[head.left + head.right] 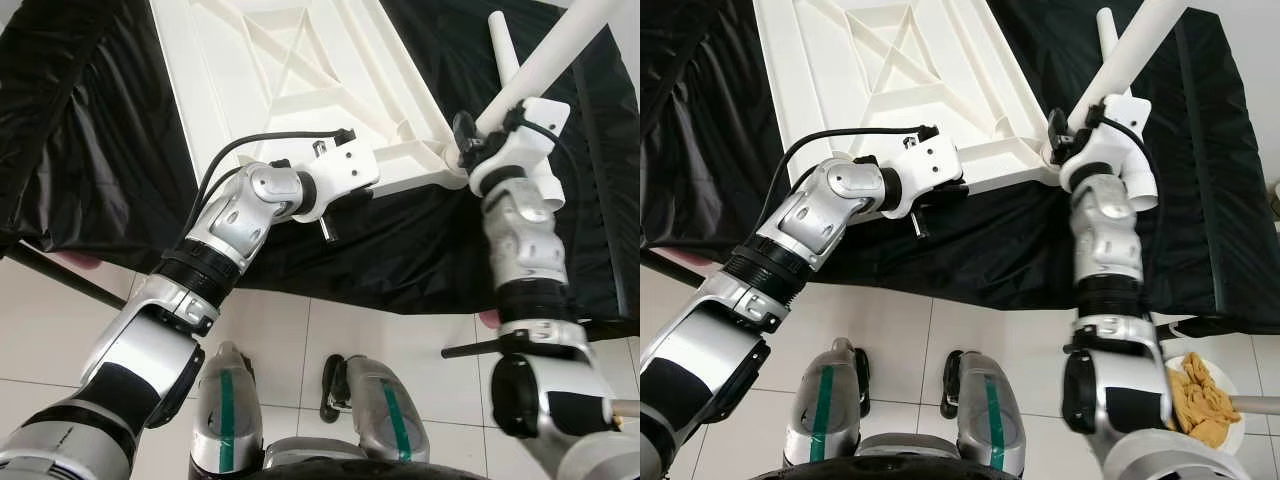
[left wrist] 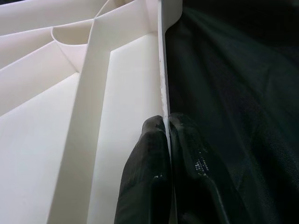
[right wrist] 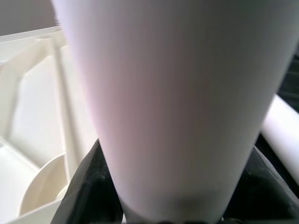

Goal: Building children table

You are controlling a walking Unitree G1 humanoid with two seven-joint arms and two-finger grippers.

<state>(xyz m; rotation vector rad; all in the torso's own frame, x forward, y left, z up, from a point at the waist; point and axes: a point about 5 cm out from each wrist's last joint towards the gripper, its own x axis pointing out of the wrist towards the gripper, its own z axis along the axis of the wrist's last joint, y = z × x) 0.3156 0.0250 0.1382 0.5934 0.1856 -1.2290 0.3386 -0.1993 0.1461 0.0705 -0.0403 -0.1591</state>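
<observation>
White upturned tabletop [image 1: 290, 70] lies on black sheeting [image 1: 90, 130]; left pincer [image 2: 167, 154] clenches its near rim, right pincer [image 1: 470, 135] grasps a leg [image 1: 545, 65] at the corner socket. Next: seat it squarely.

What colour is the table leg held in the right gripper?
White; the table leg shows best in the right eye view.
</observation>
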